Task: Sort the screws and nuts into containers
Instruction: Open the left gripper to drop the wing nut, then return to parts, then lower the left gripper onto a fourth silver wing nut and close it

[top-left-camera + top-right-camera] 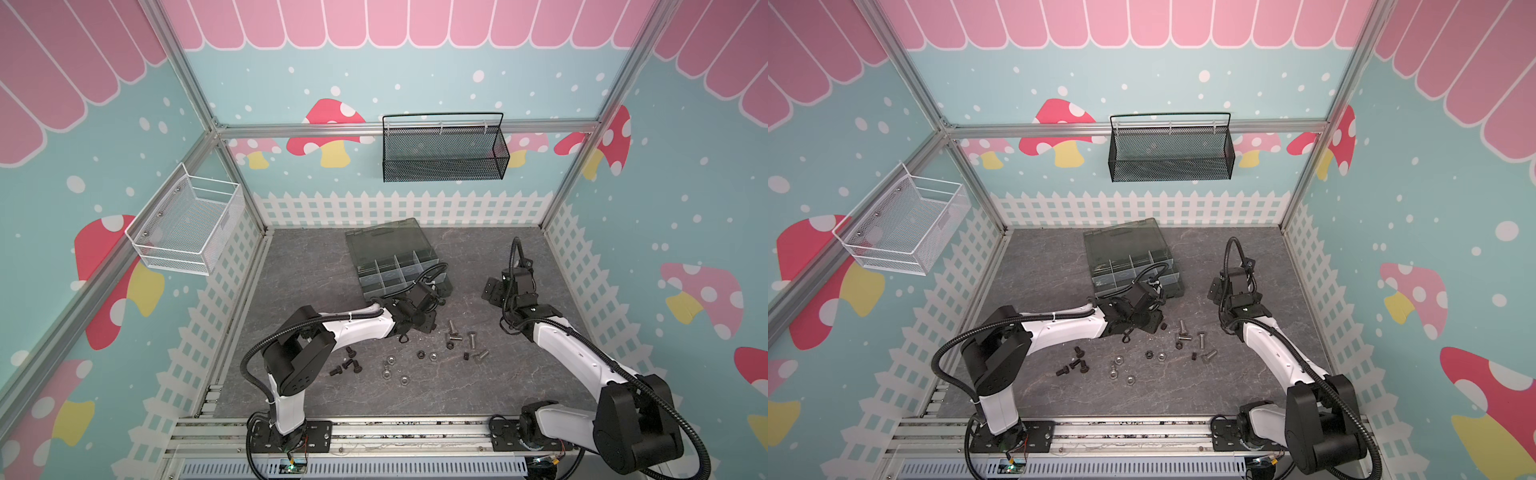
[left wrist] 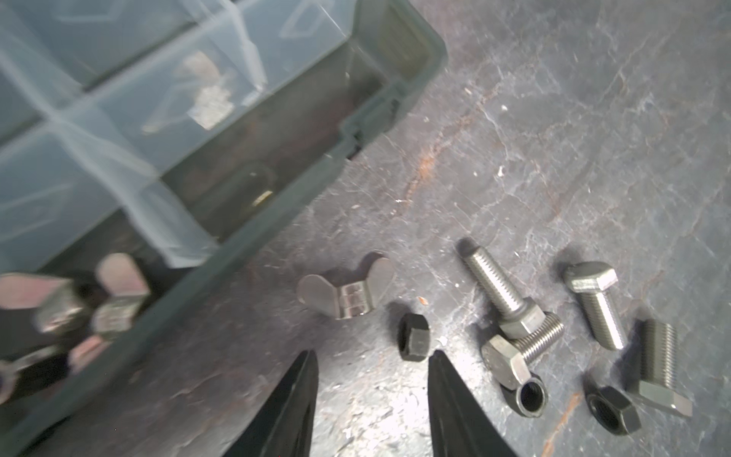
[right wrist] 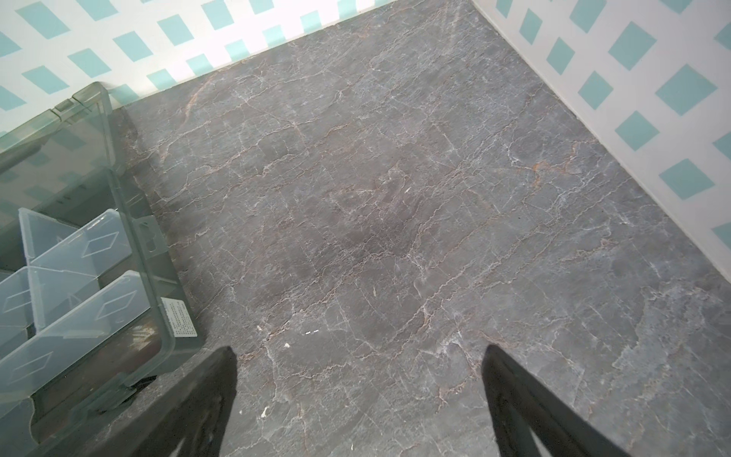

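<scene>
Screws (image 1: 473, 340) and nuts (image 1: 390, 359) lie loose on the table (image 1: 316, 266), close to the containers (image 1: 390, 270). The left gripper (image 2: 374, 356) is half open and empty. A black nut (image 2: 414, 342) sits just ahead of its tips. The right gripper (image 3: 360, 356) is wide open and farther away.

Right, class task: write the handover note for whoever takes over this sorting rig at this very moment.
The left gripper: jaws apart, empty, low over the grey stone-look table, next to a small black hex nut.
The right gripper: jaws wide, empty, over bare table.
Done: some silver wing nuts lie in the dark smoky plastic organiser box.
Left: one silver wing nut beside the box, silver hex-head bolts, short black screws and shiny silver hex nuts, all loose on the table.
</scene>
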